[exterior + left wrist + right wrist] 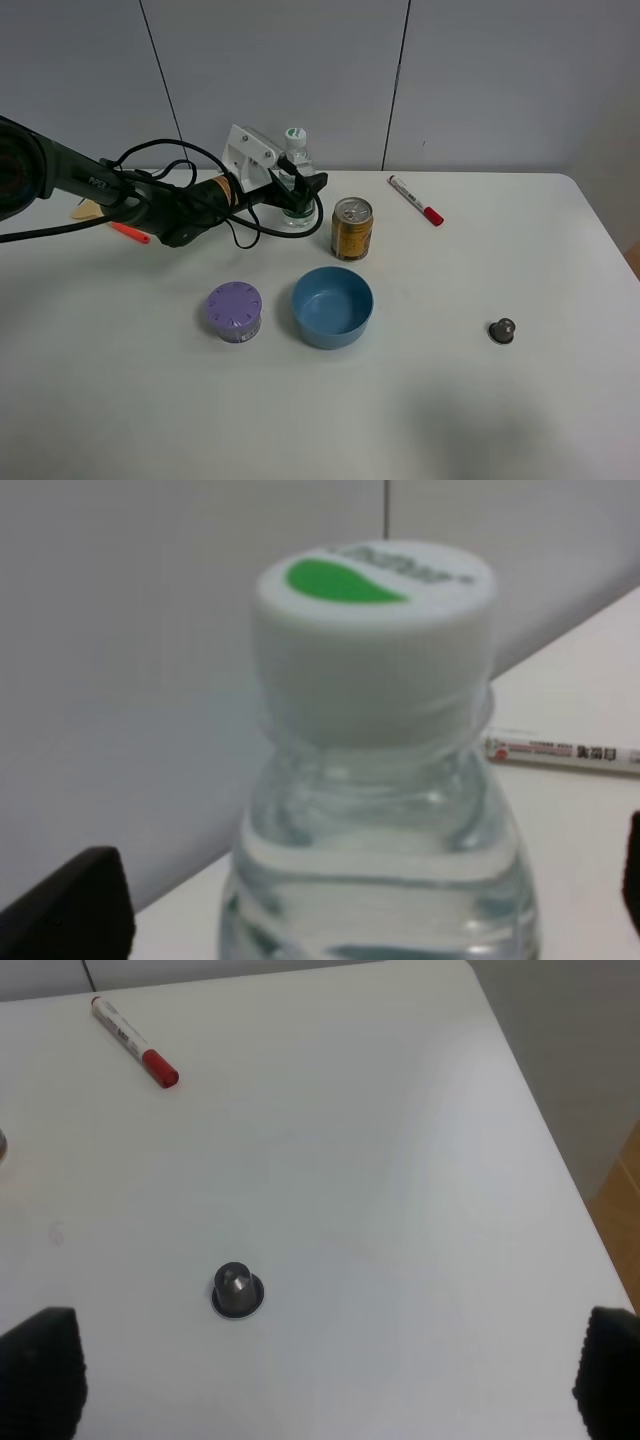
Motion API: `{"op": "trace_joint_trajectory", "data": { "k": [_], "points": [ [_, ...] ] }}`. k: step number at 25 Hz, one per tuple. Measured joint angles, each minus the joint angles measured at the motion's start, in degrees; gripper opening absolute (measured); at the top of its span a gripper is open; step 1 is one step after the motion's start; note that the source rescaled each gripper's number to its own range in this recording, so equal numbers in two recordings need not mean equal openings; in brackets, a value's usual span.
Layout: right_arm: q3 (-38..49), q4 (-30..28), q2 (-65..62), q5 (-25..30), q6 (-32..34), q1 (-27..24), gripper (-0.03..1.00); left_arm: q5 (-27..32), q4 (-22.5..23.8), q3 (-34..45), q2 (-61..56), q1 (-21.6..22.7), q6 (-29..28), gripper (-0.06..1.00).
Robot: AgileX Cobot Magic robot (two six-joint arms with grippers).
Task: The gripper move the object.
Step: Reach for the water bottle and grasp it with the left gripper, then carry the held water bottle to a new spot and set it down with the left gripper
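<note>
Counter (450, 400): white, and it fills most of the exterior frame; everything stands on it.
Left arm (150, 200): I see it coming in from the left edge and lying low across the upper left of the frame, with cables looped over it.
Left pincer (303, 188): released. On the wrist camera one black fingertip (70, 905) shows on each side of the bottle, with a clear gap between each fingertip and the plastic. I read this as straddling, not gripping.
Right pincer (320, 1375): also released, with its tips far apart at the lower corners of its own camera. It hangs over the bare right end of the counter and does not appear in the exterior frame.
Blue bowl (332, 306): empty, at lower centre, just right of the purple tub (235, 311).
Gold can (352, 228): upright, near the bottle on its right and apart from it.
Bottle (297, 155): the thing I have to move. It stands upright at upper centre-left near the back wall, between the left pincer's fingers, with its white cap showing above them.
Marker (415, 200): lies to the right of the can, near the far edge.
Dark knob (501, 330): alone at right.
Step in hand: the approach looks finished and the grasp is not yet made.
Next move: I would clench squarely on the body below the shoulder, then lift straight up, keeping clear of the can.
</note>
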Motion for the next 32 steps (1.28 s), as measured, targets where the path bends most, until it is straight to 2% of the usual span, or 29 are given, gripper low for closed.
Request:
{"op": "trace_joint_trajectory", "data": {
  "k": [7,14,15,17,18,19,20,22,26,32],
  "points": [
    [0.0,0.0,0.0,0.0,0.0,0.0,1.0,1.3,0.01,-5.3,3.5,-1.18,-0.05,1.0],
    [0.0,0.0,0.0,0.0,0.0,0.0,1.0,2.51,-0.01,-6.72,5.72,-1.5,-0.05,1.0],
    [0.0,0.0,0.0,0.0,0.0,0.0,1.0,2.64,-0.06,-6.72,5.72,-1.5,-0.11,0.96],
    [0.0,0.0,0.0,0.0,0.0,0.0,1.0,2.57,-0.23,-6.77,5.72,-1.5,-0.23,0.72],
    [0.0,0.0,0.0,0.0,0.0,0.0,1.0,2.57,-0.28,-6.83,5.72,-1.5,-0.63,0.49],
    [0.0,0.0,0.0,0.0,0.0,0.0,1.0,2.57,-0.28,-6.83,5.72,-1.5,-1.7,0.2],
    [0.0,0.0,0.0,0.0,0.0,0.0,1.0,2.59,-0.42,-6.83,5.72,-1.5,-3.27,0.0],
    [0.0,0.0,0.0,0.0,0.0,0.0,1.0,2.46,-0.6,-6.9,5.72,-1.5,-6.55,0.07],
    [0.0,0.0,0.0,0.0,0.0,0.0,1.0,2.32,-1.31,-6.9,5.72,-1.5,-11.82,0.08],
    [0.0,0.0,0.0,0.0,0.0,0.0,1.0,4.77,-0.32,-6.72,3.99,-1.5,-13.58,0.08]
  ]
}}
